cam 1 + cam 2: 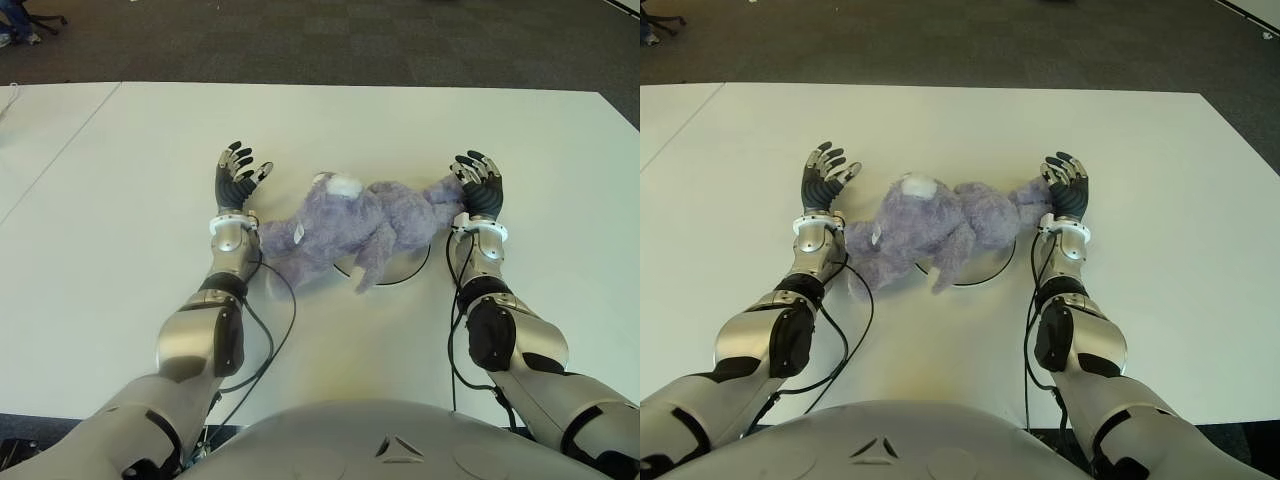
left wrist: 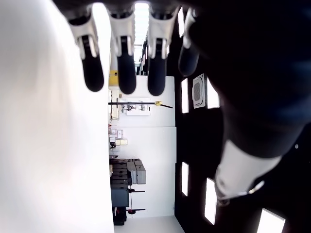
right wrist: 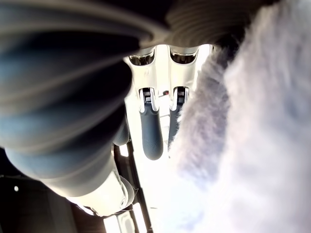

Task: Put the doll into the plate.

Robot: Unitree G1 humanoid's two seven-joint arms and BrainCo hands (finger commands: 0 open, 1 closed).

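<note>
A purple plush doll point(image 1: 360, 225) lies across a white plate point(image 1: 402, 277) in the middle of the white table; only the plate's near rim shows from under it. My left hand point(image 1: 240, 172) stands to the doll's left, palm sideways, fingers spread, and holds nothing; the left wrist view shows its straight fingers point(image 2: 121, 68) with no doll. My right hand point(image 1: 480, 183) is at the doll's right end, fingers extended. In the right wrist view the doll's fur point(image 3: 262, 121) lies right against the straight fingers point(image 3: 151, 131), which are not curled around it.
The white table point(image 1: 330, 120) stretches out beyond the doll, with dark carpet point(image 1: 350, 40) past its far edge. A second white surface point(image 1: 40, 130) adjoins it on the left. Black cables point(image 1: 285, 300) run along both forearms.
</note>
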